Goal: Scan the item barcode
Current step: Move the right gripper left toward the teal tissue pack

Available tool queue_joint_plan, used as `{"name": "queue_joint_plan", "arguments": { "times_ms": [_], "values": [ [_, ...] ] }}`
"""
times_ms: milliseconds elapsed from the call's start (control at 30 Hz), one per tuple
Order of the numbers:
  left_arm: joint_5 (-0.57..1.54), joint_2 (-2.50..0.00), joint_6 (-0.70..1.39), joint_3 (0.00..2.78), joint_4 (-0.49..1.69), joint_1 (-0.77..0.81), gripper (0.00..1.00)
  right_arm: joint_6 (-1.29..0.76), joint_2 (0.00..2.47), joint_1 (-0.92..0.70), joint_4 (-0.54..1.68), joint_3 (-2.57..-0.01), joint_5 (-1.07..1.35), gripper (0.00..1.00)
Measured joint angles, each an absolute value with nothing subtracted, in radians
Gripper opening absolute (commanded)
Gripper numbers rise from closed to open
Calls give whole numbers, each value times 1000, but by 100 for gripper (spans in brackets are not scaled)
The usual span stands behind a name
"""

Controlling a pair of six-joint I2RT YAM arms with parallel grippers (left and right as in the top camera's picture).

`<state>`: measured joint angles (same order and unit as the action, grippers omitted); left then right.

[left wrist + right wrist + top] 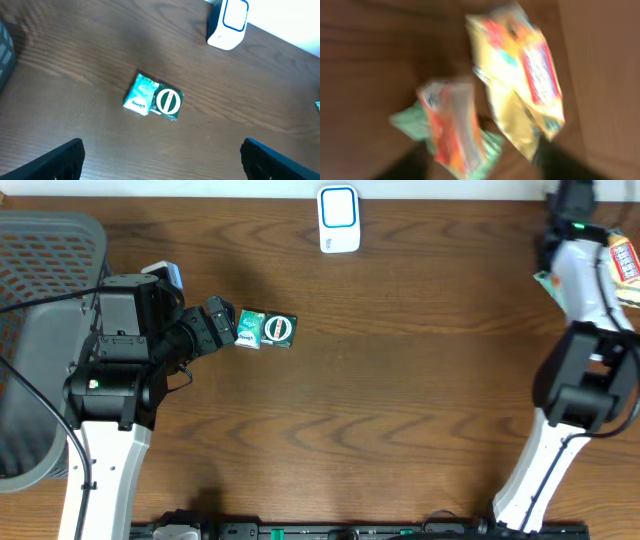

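Observation:
The item, a green packet (266,329) with a teal half and a dark half bearing a white oval, lies flat on the wooden table. In the left wrist view the packet (153,98) sits ahead of my left gripper (162,160), whose fingers stand wide open above bare wood. Overhead, the left gripper (225,323) is just left of the packet. A white scanner (339,218) with a blue frame stands at the back edge. My right gripper (480,165) hovers, badly blurred, over a yellow snack bag (520,80) and an orange-green bag (452,130); its dark fingers appear apart.
A grey mesh basket (40,240) fills the far left. The right arm (585,275) reaches to the back right corner, where the snack bags (625,260) lie. The scanner (228,22) shows at the top of the left wrist view.

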<state>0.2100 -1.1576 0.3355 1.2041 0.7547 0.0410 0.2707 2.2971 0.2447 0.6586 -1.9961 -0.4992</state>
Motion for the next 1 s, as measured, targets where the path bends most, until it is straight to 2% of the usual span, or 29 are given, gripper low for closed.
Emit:
{"name": "queue_joint_plan", "arguments": {
  "times_ms": [233,500,667,833,900,933,1000],
  "values": [
    [210,-1158,336,1204,755,41,98,180,2297,319,728,-1996,-253,99],
    [210,-1158,336,1204,755,41,98,53,2297,291,752,-1996,395,99],
    [210,-1158,336,1204,755,41,98,-9,2297,227,756,-1996,821,99],
    [210,-1158,336,1204,755,41,98,-29,2297,104,801,-1996,958,99],
    [210,-1158,336,1204,755,41,98,-33,2297,36,806,-1996,978,89],
    [210,-1158,336,1204,755,41,98,-36,2297,-2,807,-1996,979,77],
    [210,-1158,336,1204,755,41,98,-44,2297,-64,809,-1996,968,69]
  ]
}}
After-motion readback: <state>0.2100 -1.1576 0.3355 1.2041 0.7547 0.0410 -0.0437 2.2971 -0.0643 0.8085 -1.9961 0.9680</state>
